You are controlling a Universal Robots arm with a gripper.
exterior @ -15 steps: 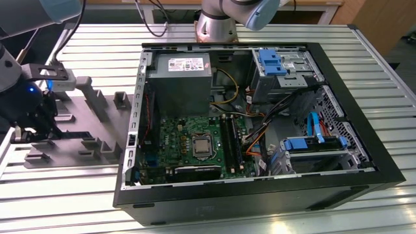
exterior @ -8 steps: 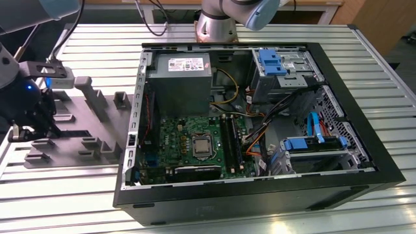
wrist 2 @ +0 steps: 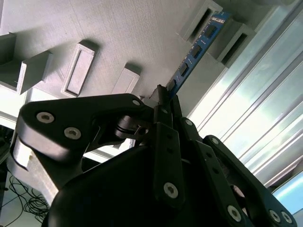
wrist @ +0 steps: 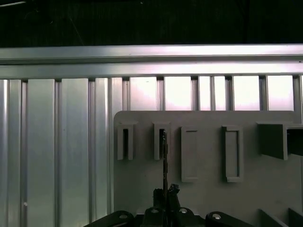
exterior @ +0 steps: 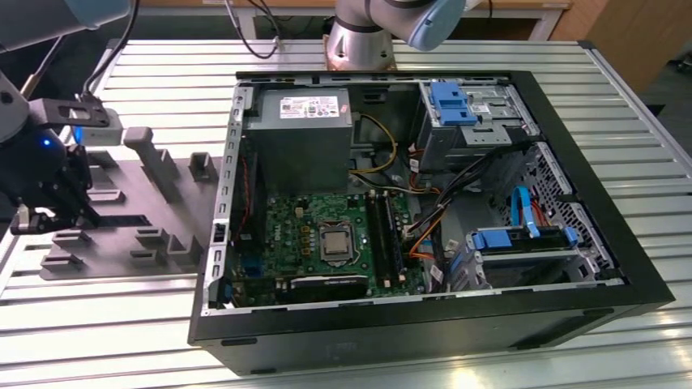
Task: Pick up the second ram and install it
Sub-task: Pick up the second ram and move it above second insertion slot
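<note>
The second ram (wrist 2: 196, 47) is a thin blue-faced stick with dark chips, seen edge-on in the first wrist view as a dark line (wrist: 164, 161). My gripper (wrist 2: 165, 97) is shut on its near end. The stick's far end reaches a narrow slot block (wrist: 161, 141) of the grey fixture (exterior: 141, 227); I cannot tell whether it still sits in the slot. In the exterior view my gripper (exterior: 49, 207) hangs over the fixture's left part, far from the motherboard's black slots (exterior: 384, 235) inside the open computer case (exterior: 605, 267).
The fixture carries several raised blocks and empty slots (wrist: 232, 153). It lies on a ribbed aluminium table (exterior: 108, 324) at the exterior view's left. The case holds a power supply (exterior: 297, 134), loose cables (exterior: 433, 223) and blue drive brackets (exterior: 449, 101).
</note>
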